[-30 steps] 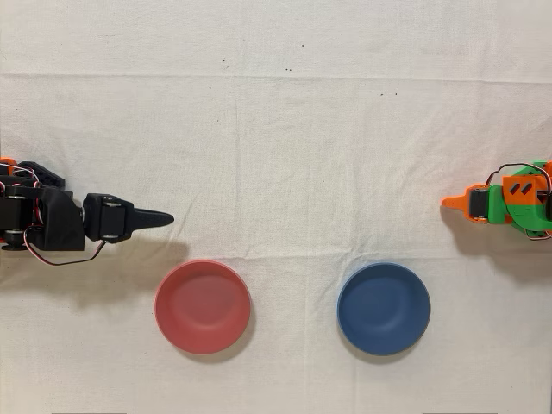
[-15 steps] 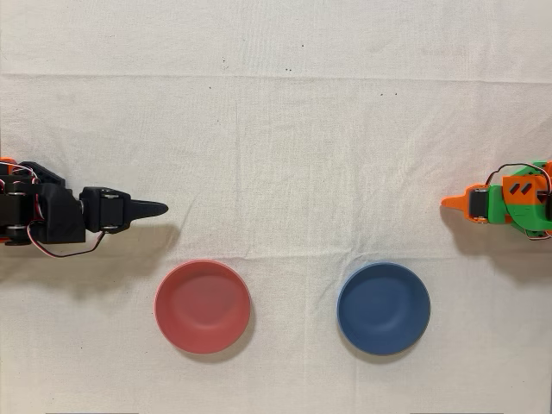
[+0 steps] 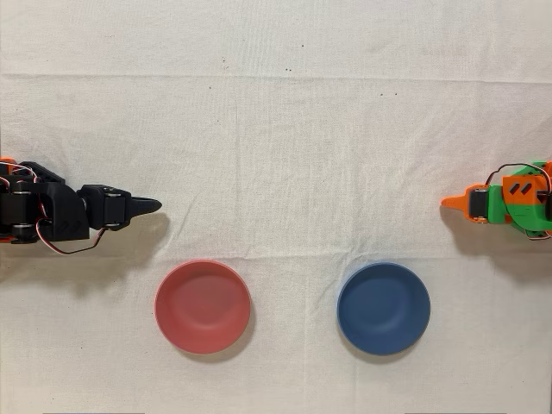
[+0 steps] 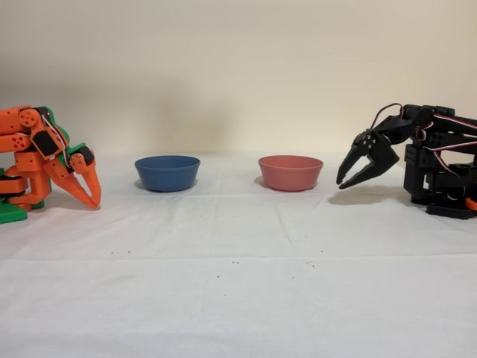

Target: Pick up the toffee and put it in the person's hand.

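My black gripper [image 3: 155, 204] hovers at the left of the overhead view, above and left of the red bowl. In the fixed view the gripper [image 4: 343, 183] hangs at the right, tilted down beside the red bowl, its fingertips drawn together with nothing between them. The toffee is out of view. The person's hand is out of view.
A red bowl [image 3: 203, 306] and a blue bowl [image 3: 383, 308] stand empty side by side near the front edge of the overhead view. The idle orange arm [image 3: 504, 203] rests at the right edge. A white cloth [image 3: 285, 147] covers the table.
My black arm has pulled back to the left in the overhead view, so the gripper tip is now farther from the red bowl. The bowls and the orange arm have not moved.
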Controlling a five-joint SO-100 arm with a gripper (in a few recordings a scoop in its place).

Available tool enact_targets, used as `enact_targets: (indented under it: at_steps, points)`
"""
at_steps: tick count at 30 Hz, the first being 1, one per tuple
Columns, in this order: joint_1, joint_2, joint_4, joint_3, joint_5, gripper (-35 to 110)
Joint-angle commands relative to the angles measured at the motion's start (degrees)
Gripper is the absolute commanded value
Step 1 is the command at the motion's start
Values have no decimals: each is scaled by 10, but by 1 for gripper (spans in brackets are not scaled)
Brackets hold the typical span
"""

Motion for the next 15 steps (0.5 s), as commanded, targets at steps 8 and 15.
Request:
enact_targets:
  at_steps: [8,15]
  points:
    - [-14,39,23,22,-1,0]
    - [-14,39,37,34,-4,0]
